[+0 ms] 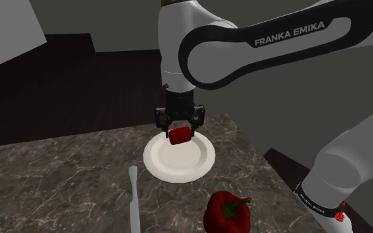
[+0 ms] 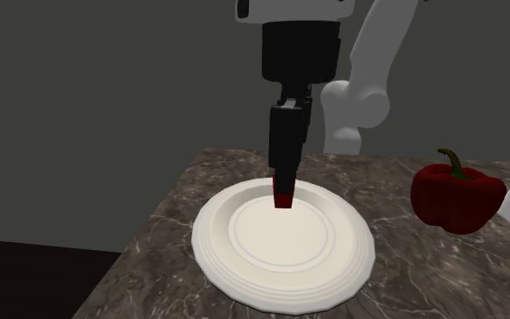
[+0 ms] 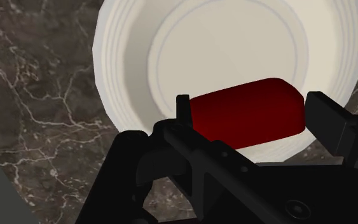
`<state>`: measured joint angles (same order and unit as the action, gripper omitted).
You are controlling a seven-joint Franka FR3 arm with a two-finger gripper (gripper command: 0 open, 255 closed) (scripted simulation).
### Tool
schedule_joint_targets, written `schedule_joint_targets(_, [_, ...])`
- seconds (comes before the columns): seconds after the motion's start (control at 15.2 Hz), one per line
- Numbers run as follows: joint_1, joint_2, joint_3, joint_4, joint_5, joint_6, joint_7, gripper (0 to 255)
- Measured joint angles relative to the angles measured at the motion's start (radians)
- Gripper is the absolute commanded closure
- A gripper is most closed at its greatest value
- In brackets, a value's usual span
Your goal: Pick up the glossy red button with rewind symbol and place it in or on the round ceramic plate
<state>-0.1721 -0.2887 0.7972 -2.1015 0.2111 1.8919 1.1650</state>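
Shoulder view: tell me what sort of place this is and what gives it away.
Likely a kitchen, though the render is sparse: a dark marbled counter, a round white plate lying on it, and a red bell pepper standing near the plate. Plain grey walls stand behind.

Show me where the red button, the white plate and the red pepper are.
red button (image 3: 247, 118), wrist view, middle of its red side
white plate (image 2: 221, 263), second exterior view, bare rim nearest the camera
red pepper (image 1: 226, 213), shoulder view, middle of its body
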Motion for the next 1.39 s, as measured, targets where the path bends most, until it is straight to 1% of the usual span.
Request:
schedule_joint_targets(0.73, [-0.008,0.061,0.045,-0.097,-0.028,0.150,0.031,255])
schedule_joint_targets(1.12, [-0.007,0.062,0.046,-0.105,-0.028,0.162,0.032,255])
schedule_joint_targets(1.19, [-0.007,0.061,0.045,-0.106,-0.027,0.162,0.031,0])
schedule_joint_targets(1.39, [-0.005,0.061,0.045,-0.109,-0.025,0.161,0.029,0])
